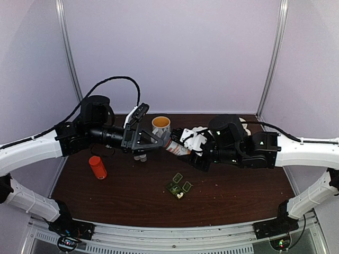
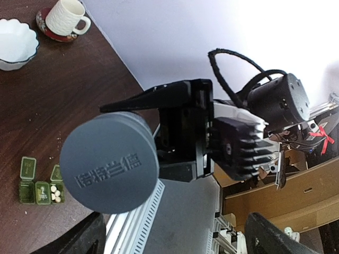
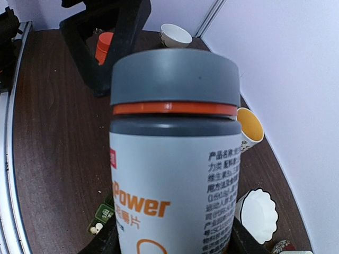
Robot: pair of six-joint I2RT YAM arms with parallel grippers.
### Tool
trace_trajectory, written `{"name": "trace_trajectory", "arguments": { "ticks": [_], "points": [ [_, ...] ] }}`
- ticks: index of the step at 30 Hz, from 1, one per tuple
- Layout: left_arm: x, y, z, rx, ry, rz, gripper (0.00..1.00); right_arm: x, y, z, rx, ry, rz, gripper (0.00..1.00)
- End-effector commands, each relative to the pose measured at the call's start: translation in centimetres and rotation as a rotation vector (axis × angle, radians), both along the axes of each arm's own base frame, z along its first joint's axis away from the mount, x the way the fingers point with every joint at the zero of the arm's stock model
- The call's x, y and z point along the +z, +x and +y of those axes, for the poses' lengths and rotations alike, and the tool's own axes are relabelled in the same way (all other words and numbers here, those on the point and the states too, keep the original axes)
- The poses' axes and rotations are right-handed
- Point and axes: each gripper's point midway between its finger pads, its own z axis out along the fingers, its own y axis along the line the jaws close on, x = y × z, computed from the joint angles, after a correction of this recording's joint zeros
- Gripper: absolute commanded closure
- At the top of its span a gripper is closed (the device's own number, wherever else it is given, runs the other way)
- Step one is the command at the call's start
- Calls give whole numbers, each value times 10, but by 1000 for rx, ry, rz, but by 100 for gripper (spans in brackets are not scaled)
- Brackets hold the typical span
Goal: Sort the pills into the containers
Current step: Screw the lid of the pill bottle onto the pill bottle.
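**Right claw grips the bottle; left claw gapes at its cap; pill box lies open on the surface**

Top external view: the right claw (image 1: pixel 184 151) is clamped on a white plastic bottle with orange print (image 1: pixel 177 149); it holds the bottle tilted above the dark brown wooden surface (image 1: pixel 238 193), top end toward the left claw (image 1: pixel 160 143); the left claw's black fingers stand spread, their tips just beside that end; a white mug with a yellow inside (image 1: pixel 161 125) stands just behind them; an orange-red cylindrical canister (image 1: pixel 97 167) stands upright well to the left; the small flat dark-green rectangular pill box (image 1: pixel 172 189) lies near the middle of the surface, nearer the arm bases than the bottle, with two lids flipped up and white pills (image 1: pixel 180 195) at its near end.

Left wrist view: the bottle's round grey cap (image 2: pixel 108 161), embossed with characters, faces the camera; the left claw's fingers (image 2: pixel 74 241) sit far apart at the lower corners, neither pressing the cap, so this claw is open; the pill box lies at lower left, pills in an end compartment; a white scalloped bowl (image 2: pixel 16 45) and a white cup on a red saucer (image 2: pixel 63 18) stand at upper left.

Right wrist view: the bottle fills the frame, with an orange ring (image 3: pixel 175 108) under the cap; the right claw's fingers (image 3: pixel 105 242) press its sides at the bottom edge; the pill box peeks out at lower left.
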Motion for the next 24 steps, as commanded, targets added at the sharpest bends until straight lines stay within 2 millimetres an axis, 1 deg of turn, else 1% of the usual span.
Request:
{"name": "trace_trajectory", "arguments": {
  "ticks": [1,6,8,11,18,24],
  "points": [
    [2,0,-4,-17,23,97,5,34,6,1,-39,68,-111,100],
    [-8,11,0,36,54,116,4,32,2,2,-28,51,-122,100],
    [-12,15,1,50,60,121,7,31,-5,5,-1,41,-128,100],
    [-12,19,-2,54,55,121,10,29,-11,8,24,25,-141,100],
    [-8,23,-8,36,35,125,18,17,-17,14,41,-42,-151,100],
    [-9,28,-4,56,27,128,19,9,-20,16,56,-67,-142,100]
  ]
}}
